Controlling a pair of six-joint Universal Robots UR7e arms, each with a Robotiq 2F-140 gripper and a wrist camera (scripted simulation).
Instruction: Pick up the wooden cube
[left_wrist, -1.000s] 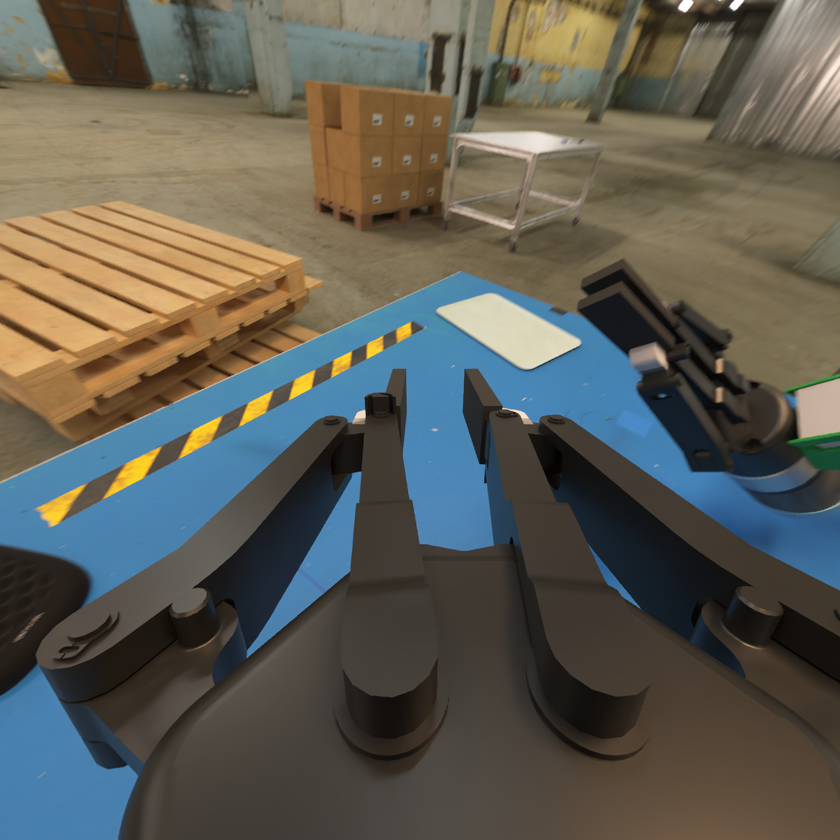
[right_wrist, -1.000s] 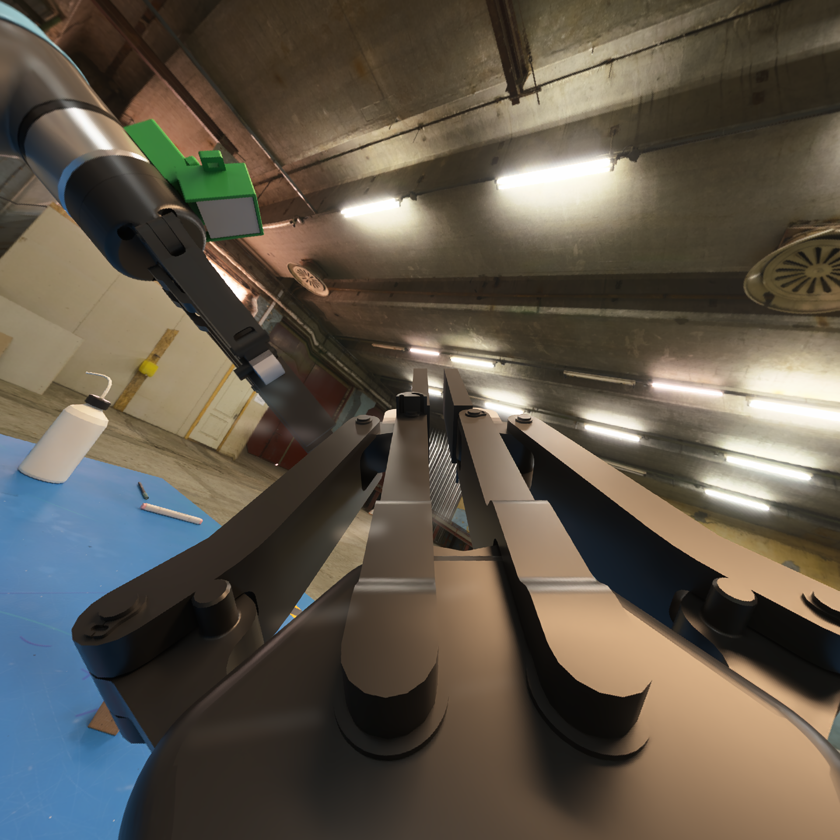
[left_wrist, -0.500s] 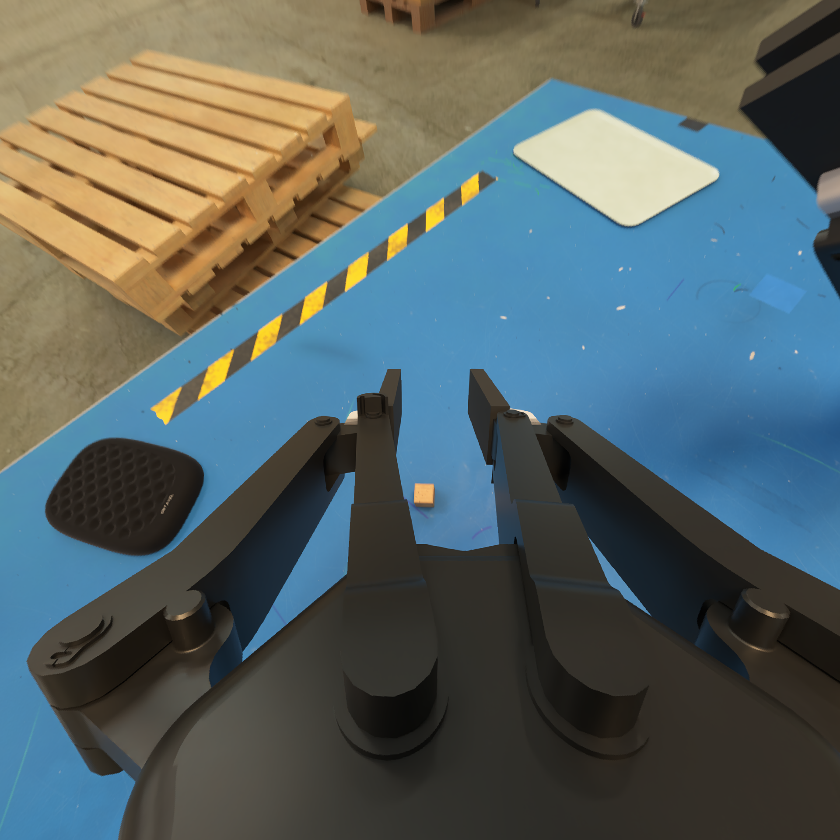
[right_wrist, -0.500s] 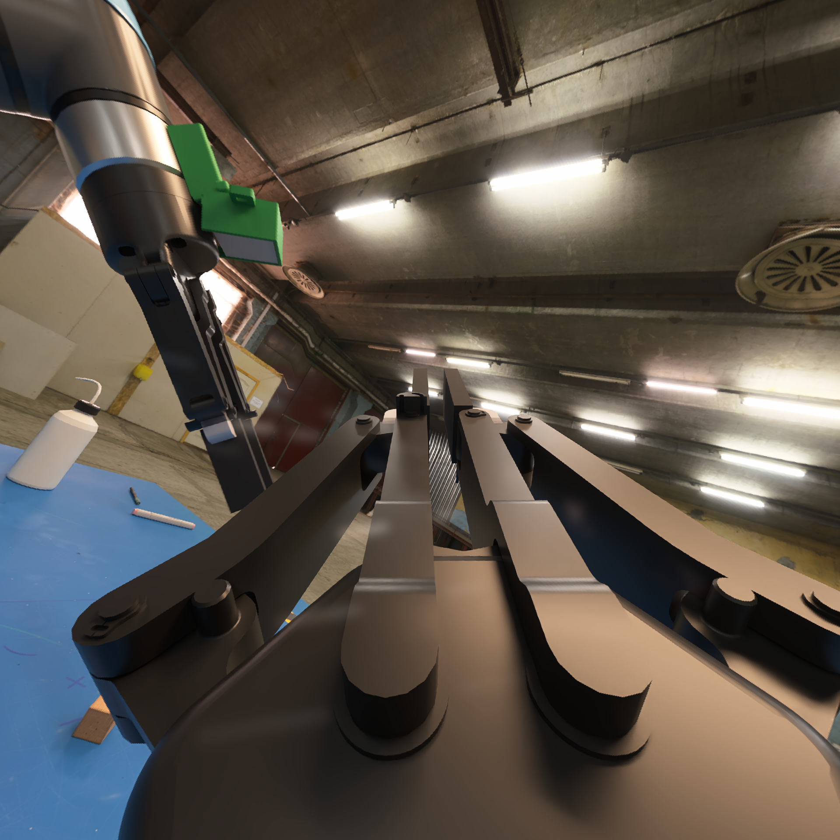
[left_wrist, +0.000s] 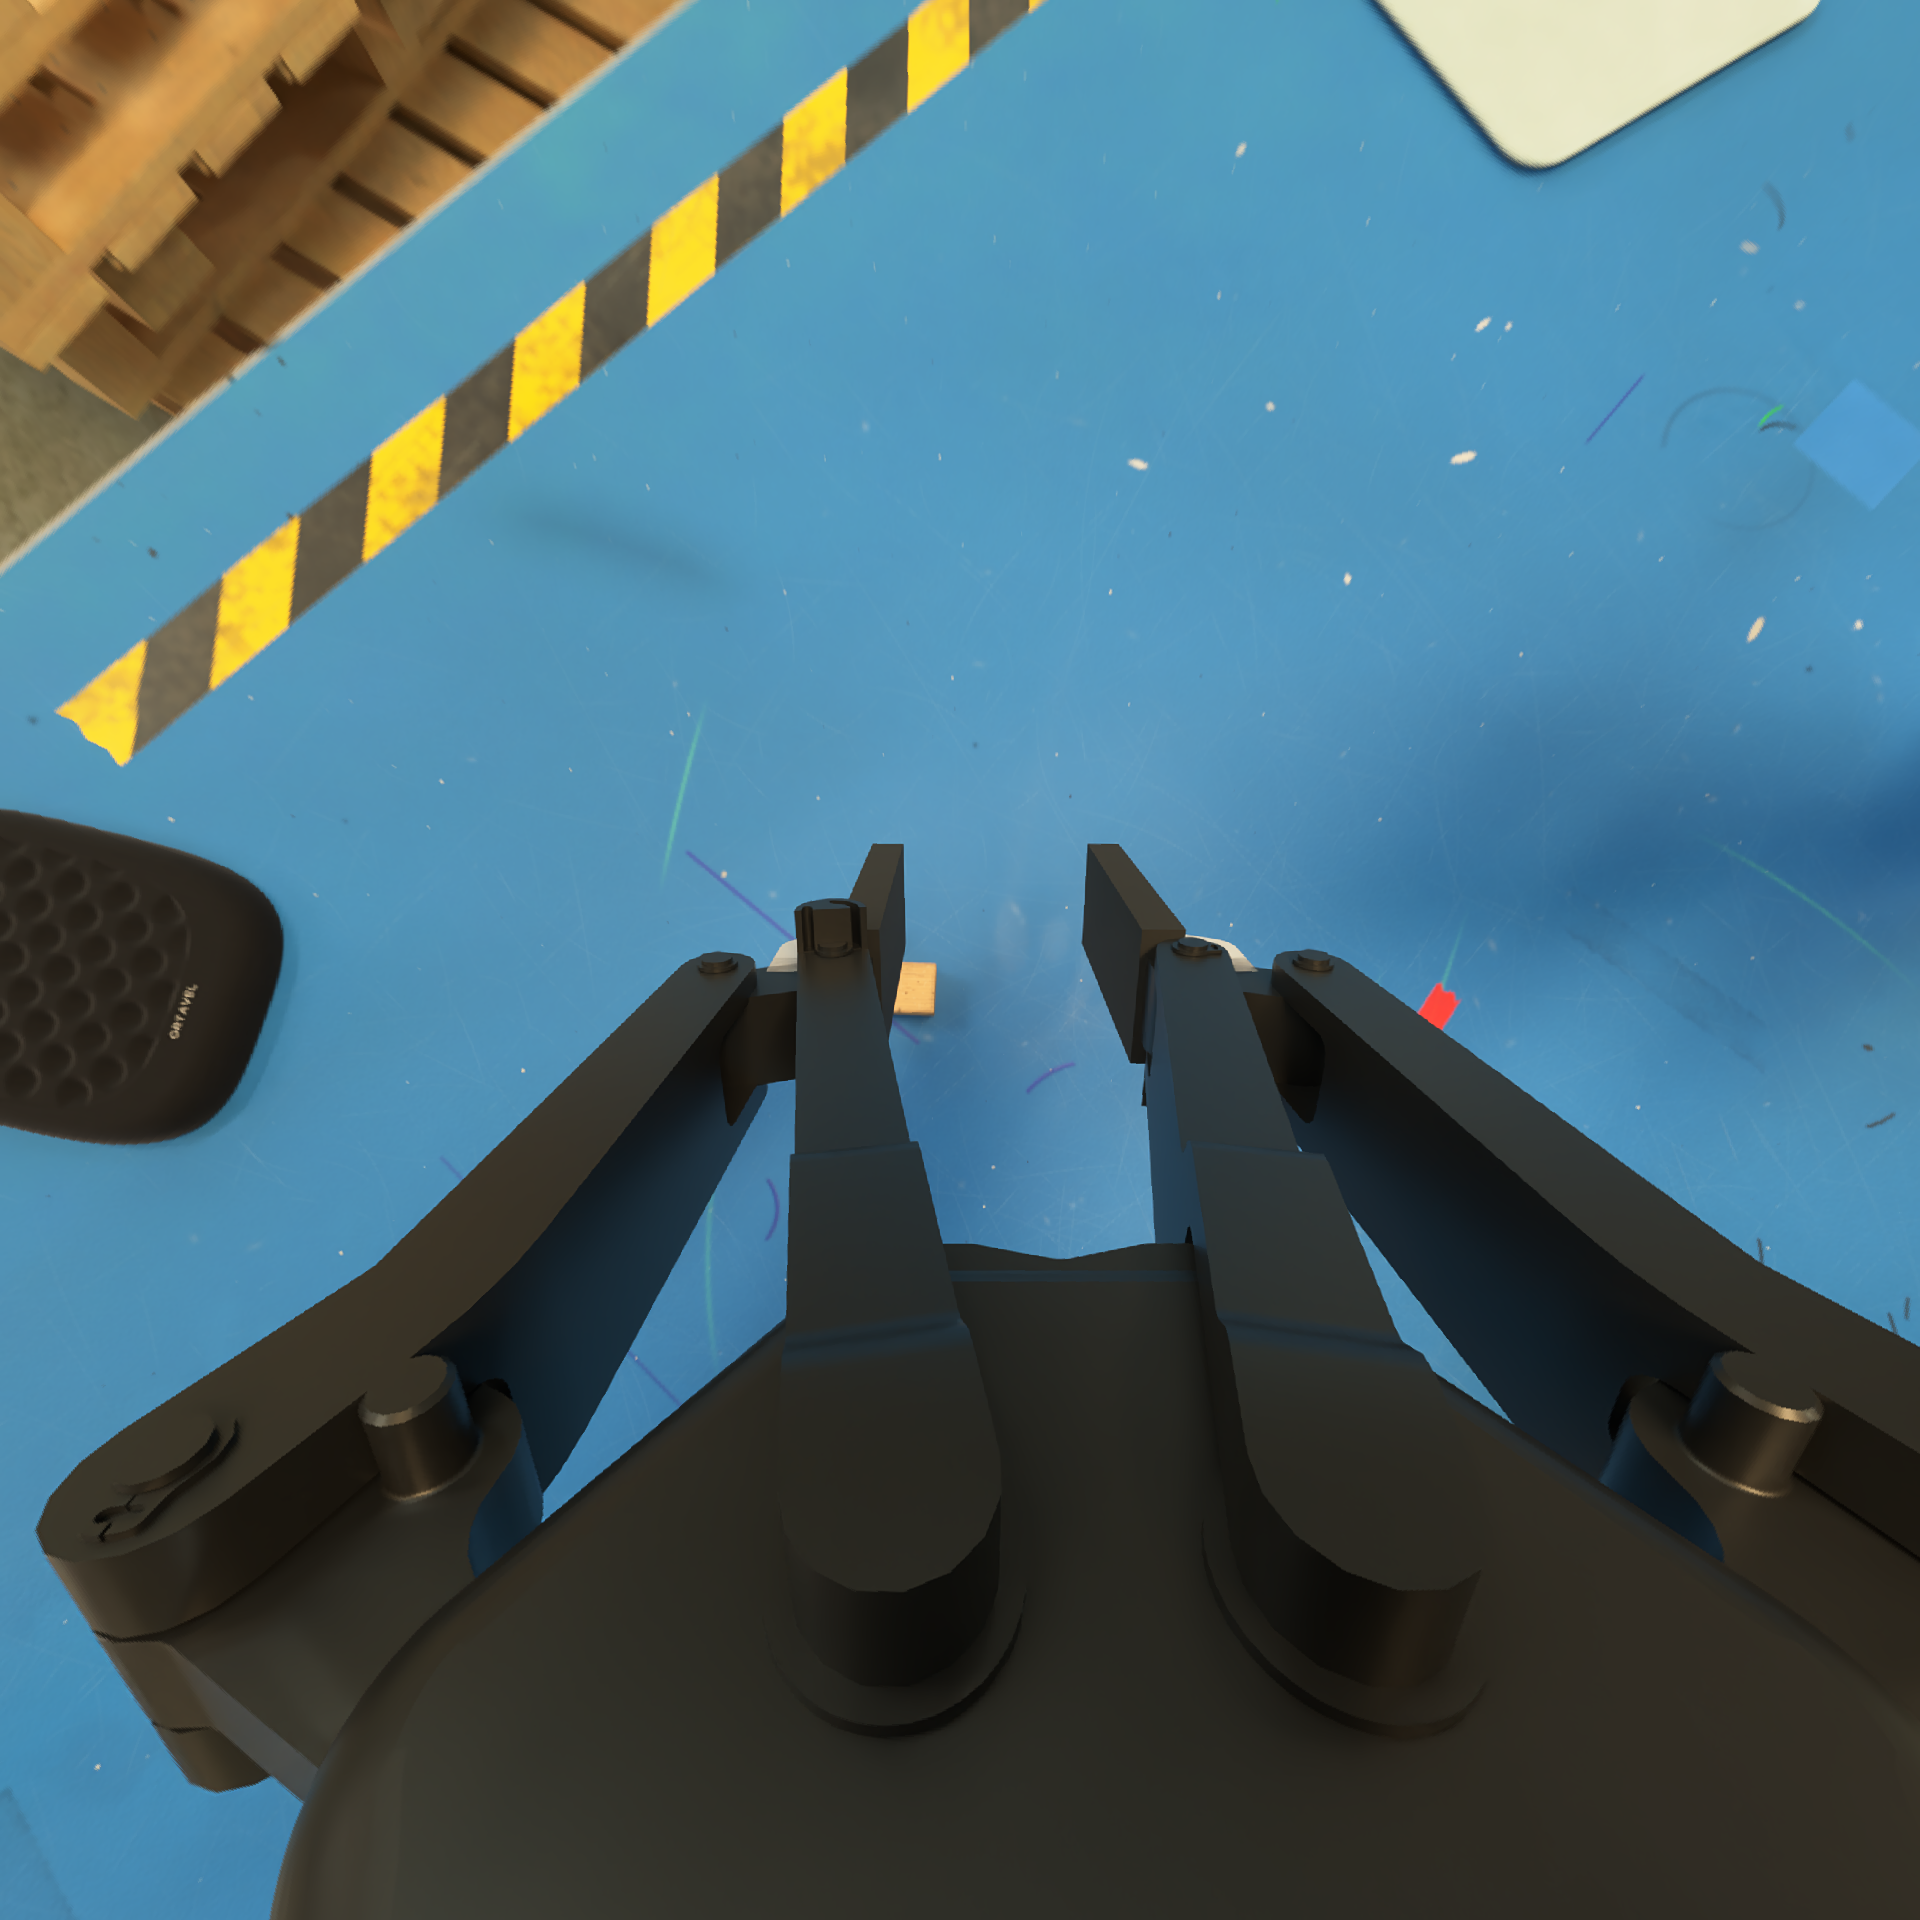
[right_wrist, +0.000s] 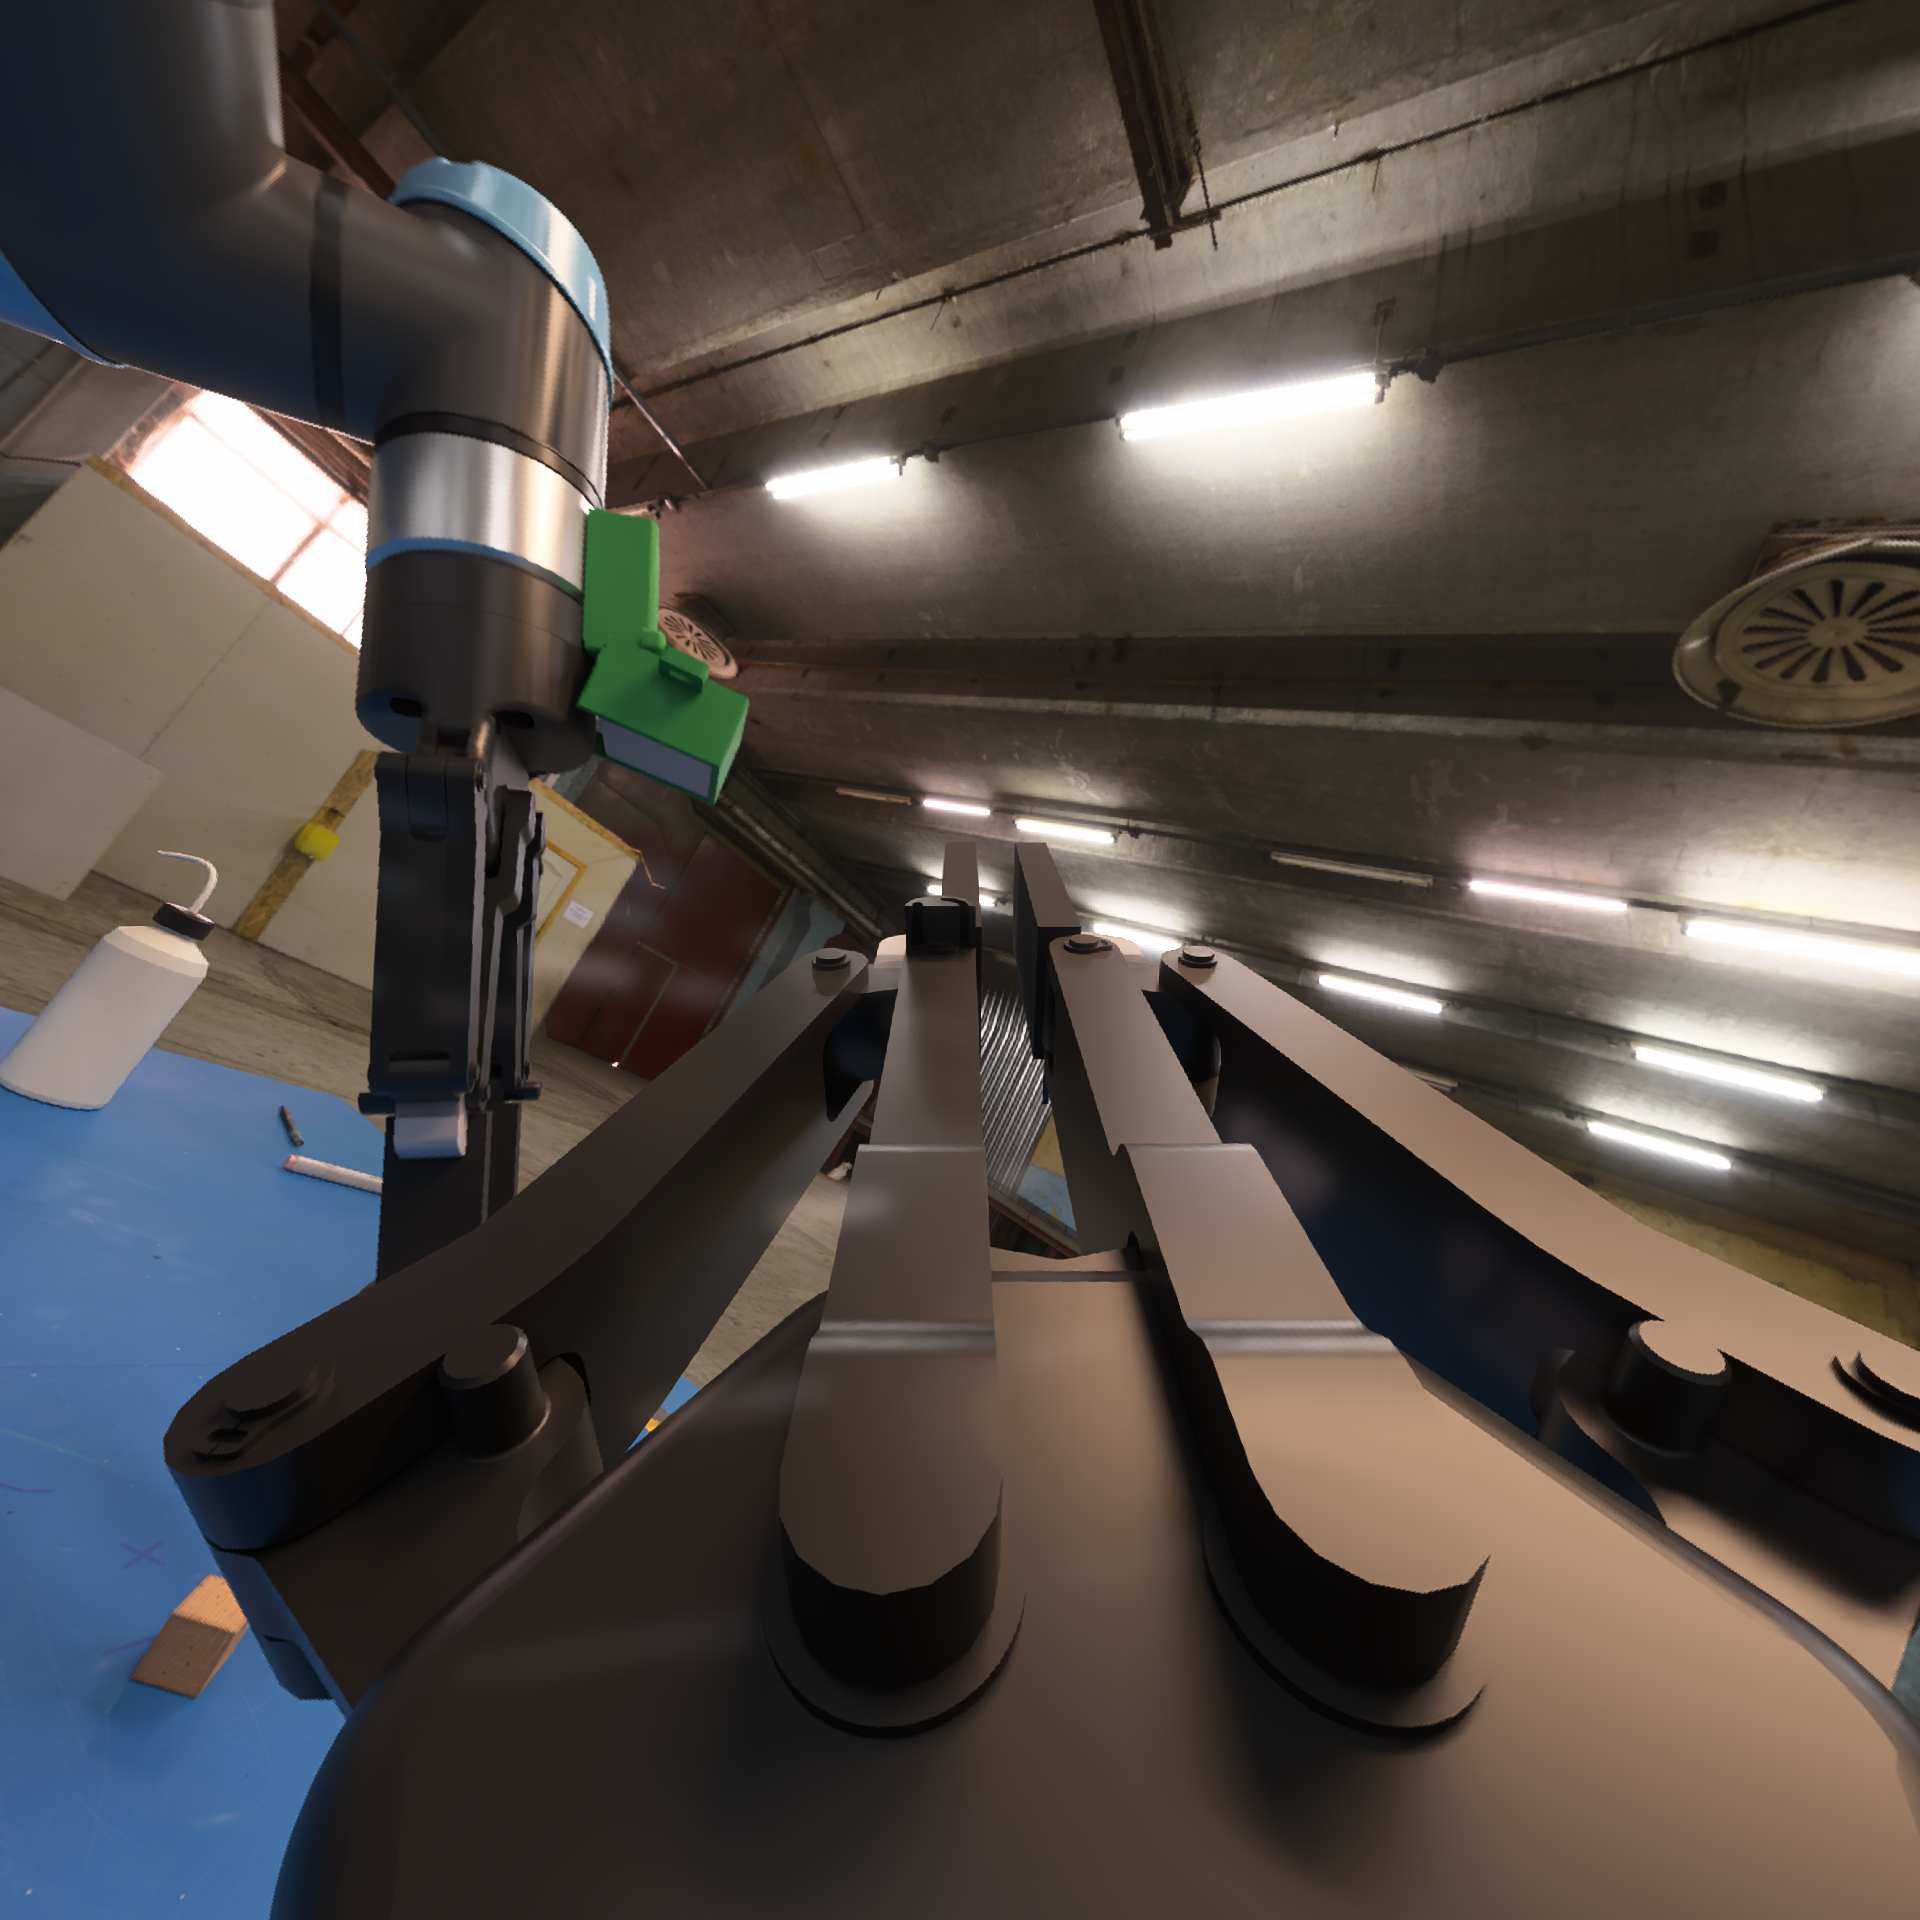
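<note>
Blue tabletop (left_wrist: 1143, 623), scuffed and flecked, fills the left wrist view. Left gripper (left_wrist: 994, 883): fingers spread wide, nothing between them, pointing down at the table. Wooden cube (left_wrist: 916, 987): small, pale, lying on the table just inside the left finger, partly hidden behind it; contact cannot be told. Red scrap (left_wrist: 1439, 1005): just beyond the right finger's linkage. Black perforated pad (left_wrist: 114, 977): near left, well apart from the cube. Yellow-and-black hazard tape (left_wrist: 520, 374): runs diagonally along the far left table edge. White mat (left_wrist: 1590, 62): far right corner. Wooden pallets (left_wrist: 187, 135): on the floor beyond the tape.

Right gripper (right_wrist: 995, 883): fingers drawn narrow with only a slim gap, holding nothing, tilted up toward the ceiling. In this view the cube (right_wrist: 192, 1640) sits at near left, the left gripper (right_wrist: 447, 1101) hanging upright beyond it. Marker (right_wrist: 332, 1174) and white squeeze bottle (right_wrist: 109, 1013): farther left on the table.
</note>
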